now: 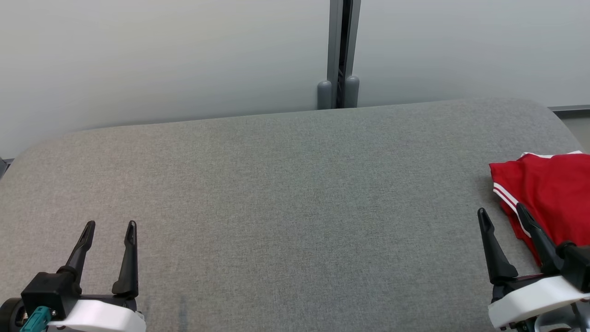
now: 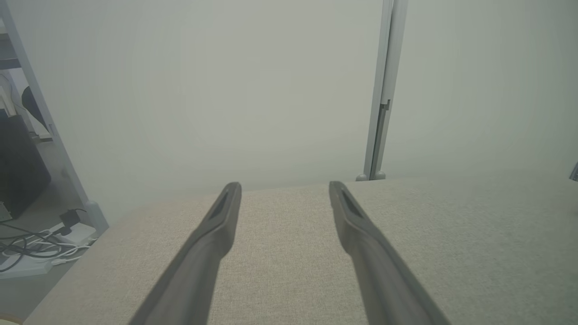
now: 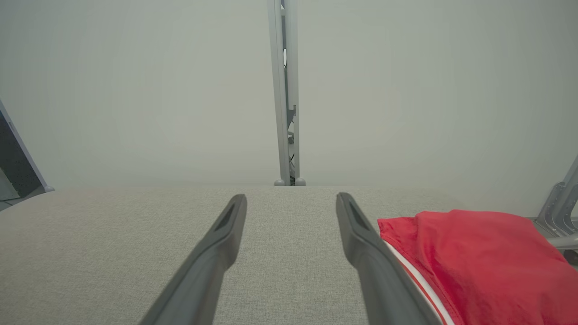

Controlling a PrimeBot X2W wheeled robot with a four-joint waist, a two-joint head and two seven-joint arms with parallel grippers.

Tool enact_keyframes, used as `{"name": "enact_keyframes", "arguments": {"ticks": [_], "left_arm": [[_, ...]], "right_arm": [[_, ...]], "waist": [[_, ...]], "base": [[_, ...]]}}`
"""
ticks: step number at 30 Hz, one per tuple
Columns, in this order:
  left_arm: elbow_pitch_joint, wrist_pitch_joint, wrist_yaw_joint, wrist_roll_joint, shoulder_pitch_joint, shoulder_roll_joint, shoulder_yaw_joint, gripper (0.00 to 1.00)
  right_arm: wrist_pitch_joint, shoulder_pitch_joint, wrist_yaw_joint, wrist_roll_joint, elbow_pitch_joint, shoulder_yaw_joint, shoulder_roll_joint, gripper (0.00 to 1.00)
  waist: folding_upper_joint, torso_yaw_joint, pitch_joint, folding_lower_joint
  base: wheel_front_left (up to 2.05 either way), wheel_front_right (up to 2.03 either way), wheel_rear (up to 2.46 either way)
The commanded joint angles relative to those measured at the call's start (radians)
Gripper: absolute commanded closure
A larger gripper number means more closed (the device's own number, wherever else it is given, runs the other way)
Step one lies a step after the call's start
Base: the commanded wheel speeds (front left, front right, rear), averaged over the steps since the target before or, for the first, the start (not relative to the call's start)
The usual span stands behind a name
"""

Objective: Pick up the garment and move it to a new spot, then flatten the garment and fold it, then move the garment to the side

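- Plainly, the left gripper is held with its two dark fingers spread wide. Nothing is gripped, and bare grey cloth is seen through the gap in the left wrist view.
- The right gripper is spread just as wide and is equally empty. Its outer finger is seen just beside the near edge of the garment; it is not touched.
- The garment, red with white side stripes, is laid in a flat folded bundle at the far right of the table, well apart from the left gripper. Part of it is cut off by the edge of the head view.
- The rest of the padded grey table top is left bare, and a pale partition with a grey post is set behind it.
- Because the cloth is folded in layers, only the top layer may be pinched if the jaws are closed shallowly. The garment would then be dragged open unevenly rather than lifted whole.
- Because the bundle is placed so near the table's right edge, it could be pushed off by a sideways nudge from the outer finger before any grip is made.
- A low approach is judged risky too: the table's own cover could be caught and rucked up by the fingertips.
- The slippery-looking fabric may be lost mid-carry if only a thin fold is held.
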Motion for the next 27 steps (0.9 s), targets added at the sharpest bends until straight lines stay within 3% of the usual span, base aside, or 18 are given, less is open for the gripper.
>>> {"name": "enact_keyframes", "arguments": {"ticks": [1,19,20,27], "left_arm": [[-0.005,0.0,0.005,-0.003,0.006,0.008,0.002,0.0],[-0.019,0.005,0.012,-0.015,0.01,0.014,-0.007,0.0],[-0.015,0.004,0.009,-0.014,0.004,0.009,-0.008,1.0],[0.046,0.004,0.009,-0.016,0.041,-0.042,-0.031,1.0]], "right_arm": [[0.0,-0.002,0.0,0.002,-0.002,0.001,0.0,0.0],[0.003,-0.001,0.0,0.014,-0.004,0.0,-0.004,0.0],[0.0,-0.001,0.0,0.011,0.0,0.001,0.002,1.0],[0.001,0.034,0.0,0.012,0.066,0.007,0.028,1.0]], "waist": [[0.0,0.001,0.001,0.0],[0.0,0.009,0.007,0.0],[0.0,0.009,0.008,0.0],[0.0,0.01,0.008,0.0]], "base": [[0.0,0.0,0.0],[0.0,0.0,0.0],[0.0,0.0,0.0],[0.0,0.0,0.0]]}}
